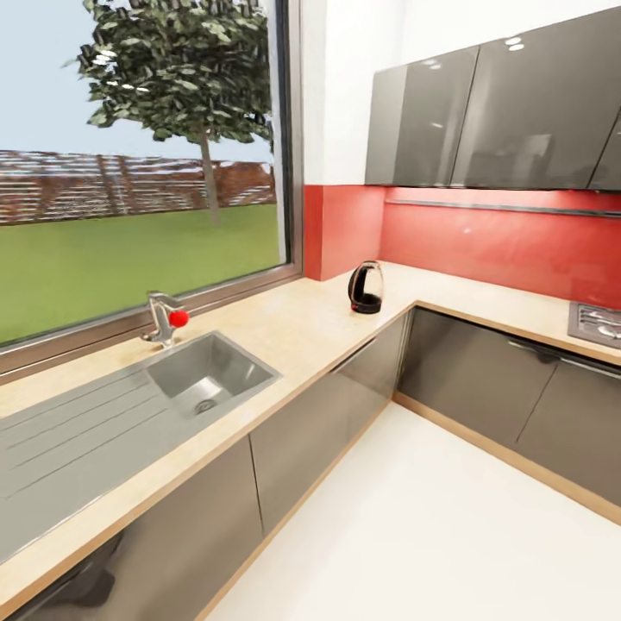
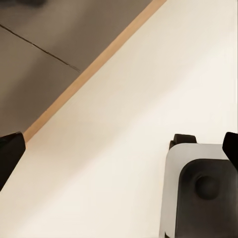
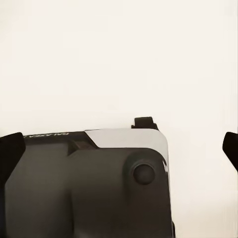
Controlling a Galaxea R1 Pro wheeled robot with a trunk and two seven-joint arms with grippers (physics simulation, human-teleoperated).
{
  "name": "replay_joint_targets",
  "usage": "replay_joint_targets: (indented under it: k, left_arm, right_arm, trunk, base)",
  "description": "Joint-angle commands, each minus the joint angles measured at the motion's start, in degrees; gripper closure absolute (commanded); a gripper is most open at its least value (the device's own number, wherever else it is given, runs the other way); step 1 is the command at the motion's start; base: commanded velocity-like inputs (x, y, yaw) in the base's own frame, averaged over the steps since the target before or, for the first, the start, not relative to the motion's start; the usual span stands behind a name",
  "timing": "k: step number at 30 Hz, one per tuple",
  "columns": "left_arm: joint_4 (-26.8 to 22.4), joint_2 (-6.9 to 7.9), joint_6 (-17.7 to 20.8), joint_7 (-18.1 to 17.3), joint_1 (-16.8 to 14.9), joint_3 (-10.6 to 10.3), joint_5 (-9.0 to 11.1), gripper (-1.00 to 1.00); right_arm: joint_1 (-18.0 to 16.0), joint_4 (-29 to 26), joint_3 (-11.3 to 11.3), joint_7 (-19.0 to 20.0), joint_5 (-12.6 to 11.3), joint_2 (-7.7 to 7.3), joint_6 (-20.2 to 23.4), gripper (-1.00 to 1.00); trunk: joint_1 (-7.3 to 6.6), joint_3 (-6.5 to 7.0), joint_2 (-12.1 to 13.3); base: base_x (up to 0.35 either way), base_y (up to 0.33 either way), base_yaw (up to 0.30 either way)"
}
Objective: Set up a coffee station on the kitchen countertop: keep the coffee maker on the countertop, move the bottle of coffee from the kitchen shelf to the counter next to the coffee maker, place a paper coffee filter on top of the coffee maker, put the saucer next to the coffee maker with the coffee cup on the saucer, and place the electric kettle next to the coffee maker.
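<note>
One kettle: electric kettle (image 1: 366,287) upright in tabletop (image 1: 293,332) corner, against red backsplash (image 1: 483,237).
Sink: steel sink (image 1: 207,373) left of kettle, under window (image 1: 142,164); faucet (image 1: 162,317) with red knob behind it.
Stove: hob edge (image 1: 597,323) far right.
Left hand: fingertips (image 2: 10,153) wide apart over pale floor (image 2: 148,99), near cabinet base.
Right hand: fingertips (image 3: 10,153) spread, clamped on nothing.
</note>
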Motion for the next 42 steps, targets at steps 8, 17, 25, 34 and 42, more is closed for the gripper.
replay_joint_targets:
  k: [8, 17, 25, 34, 42]
  left_arm:
    - [0.13, -0.02, -0.23, 0.22, -0.05, 0.31, -0.59, -1.0]
    - [0.21, 0.18, -0.15, 0.22, -0.05, 0.31, -0.58, -1.0]
    - [0.22, 0.24, -0.15, 0.22, -0.05, 0.31, -0.58, -1.0]
    - [0.23, 0.24, -0.15, 0.22, -0.05, 0.31, -0.58, -1.0]
    - [0.27, 0.24, -0.15, 0.22, -0.05, 0.31, -0.58, -1.0]
  right_arm:
    - [-0.05, 0.07, 0.27, 0.29, -0.6, -0.02, -0.22, -1.0]
    - [-0.06, 0.07, 0.27, 0.28, -0.6, -0.02, -0.22, -1.0]
    - [-0.05, 0.07, 0.27, 0.28, -0.6, 0.0, -0.22, -1.0]
    - [-0.08, 0.0, 0.27, 0.29, -0.6, 0.02, -0.22, -1.0]
    - [-0.05, 0.06, 0.27, 0.29, -0.6, -0.01, -0.22, -1.0]
  trunk:
    - [0.03, -0.08, -0.06]
    - [0.03, -0.08, -0.06]
    - [0.03, -0.08, -0.06]
    - [0.03, -0.08, -0.06]
    - [0.03, -0.08, -0.06]
  base:
    - [0.147, -0.244, 0.0]
    - [0.127, -0.248, 0.0]
    - [0.153, -0.239, 0.0]
    - [0.25, -0.202, 0.0]
    - [0.261, -0.198, 0.0]
